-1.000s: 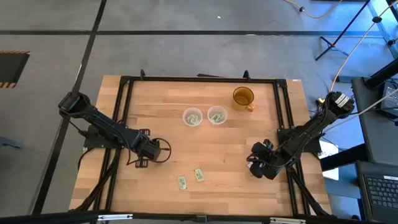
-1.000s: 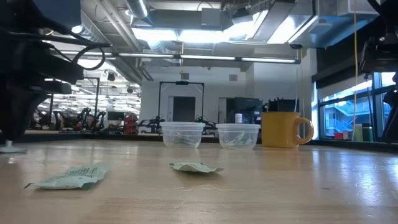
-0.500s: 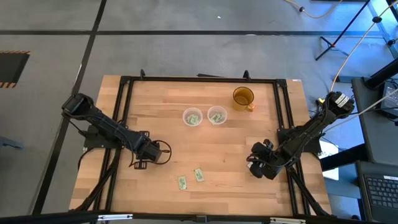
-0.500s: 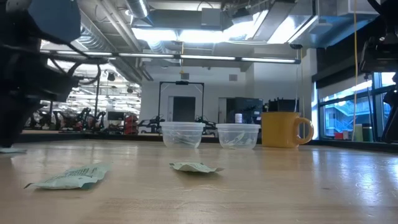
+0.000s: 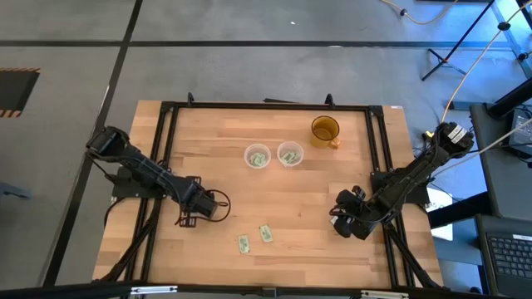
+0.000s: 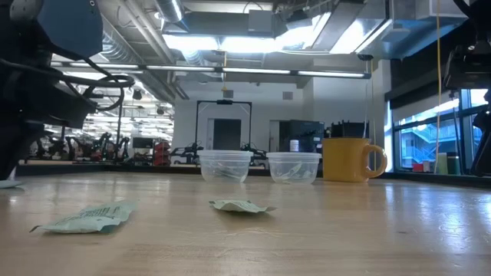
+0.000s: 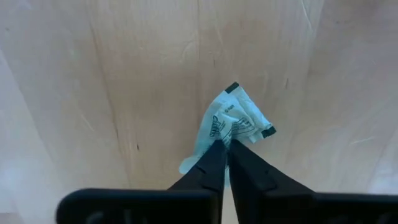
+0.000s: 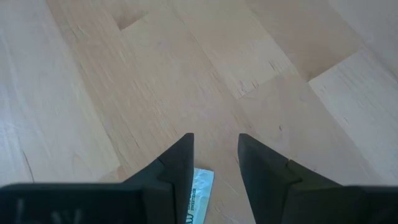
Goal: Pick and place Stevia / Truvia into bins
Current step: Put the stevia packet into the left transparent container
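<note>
The left end effector (image 7: 225,149) was down at the desk (image 5: 274,187) on its own side, jaws pinched nearly together on a crumpled pale green sachet (image 7: 233,124). From the wrist camera the packet ran forward from the fingertips, its long axis slightly aslant to the line of the fingers, the near end caught between them and the far end free on the wood. A grip, by the look of it, though a thin one at the very edge.

The two clear bins (image 5: 258,156) (image 5: 289,154) sat side by side at the far middle of the desk, each with green paper already inside, the yellow mug (image 5: 325,130) just beyond them. From the left end effector (image 5: 184,220) they lay ahead and inward, toward the centre; that was the line any carry would have to take.

Two more sachets (image 5: 243,243) (image 5: 265,233) lay flat near the front edge, between the arms, nearer the left one.

The right end effector (image 8: 214,163) waited on its side, jaws partly apart, holding nothing, with a sachet corner (image 8: 198,194) showing on the wood between its fingers.
</note>
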You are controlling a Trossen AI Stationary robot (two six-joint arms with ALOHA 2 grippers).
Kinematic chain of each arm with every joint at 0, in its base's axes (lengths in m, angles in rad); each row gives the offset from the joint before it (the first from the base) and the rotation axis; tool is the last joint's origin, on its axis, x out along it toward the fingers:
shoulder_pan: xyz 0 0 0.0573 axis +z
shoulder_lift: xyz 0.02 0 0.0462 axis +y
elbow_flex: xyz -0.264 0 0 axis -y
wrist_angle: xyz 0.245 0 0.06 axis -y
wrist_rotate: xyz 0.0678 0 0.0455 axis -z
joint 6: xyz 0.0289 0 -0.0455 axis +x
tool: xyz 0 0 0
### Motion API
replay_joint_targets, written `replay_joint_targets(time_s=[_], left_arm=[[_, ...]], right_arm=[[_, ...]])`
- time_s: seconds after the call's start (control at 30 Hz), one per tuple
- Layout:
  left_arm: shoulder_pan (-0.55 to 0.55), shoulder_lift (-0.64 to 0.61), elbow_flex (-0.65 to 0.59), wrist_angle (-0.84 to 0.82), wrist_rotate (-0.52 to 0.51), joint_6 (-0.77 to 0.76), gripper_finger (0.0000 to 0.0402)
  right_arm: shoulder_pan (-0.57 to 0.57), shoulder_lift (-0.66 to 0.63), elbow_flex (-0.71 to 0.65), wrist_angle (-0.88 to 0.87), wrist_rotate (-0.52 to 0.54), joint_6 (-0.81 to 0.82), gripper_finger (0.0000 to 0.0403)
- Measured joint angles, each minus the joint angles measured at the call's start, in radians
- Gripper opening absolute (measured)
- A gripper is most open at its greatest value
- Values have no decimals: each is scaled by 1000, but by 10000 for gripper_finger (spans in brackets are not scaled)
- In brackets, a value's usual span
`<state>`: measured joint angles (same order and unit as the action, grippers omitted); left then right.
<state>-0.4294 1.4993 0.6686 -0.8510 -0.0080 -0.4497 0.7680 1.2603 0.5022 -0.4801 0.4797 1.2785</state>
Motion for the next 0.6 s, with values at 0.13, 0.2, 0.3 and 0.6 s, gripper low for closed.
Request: replay_joint_targets(time_s=[0.13, 0.2, 0.3, 0.6], left_arm=[[2, -29, 26, -36, -8, -5, 5], [14, -56, 47, -39, -8, -2, 4], [52, -87, 81, -36, -24, -1, 4], [282, -111, 239, 71, -211, 145, 4]], right_arm=[[0, 0, 0, 0, 0, 0, 128], [0, 0, 0, 0, 0, 0, 128], [0, 0, 0, 0, 0, 0, 128], [0, 0, 0, -1, 0, 0, 128]])
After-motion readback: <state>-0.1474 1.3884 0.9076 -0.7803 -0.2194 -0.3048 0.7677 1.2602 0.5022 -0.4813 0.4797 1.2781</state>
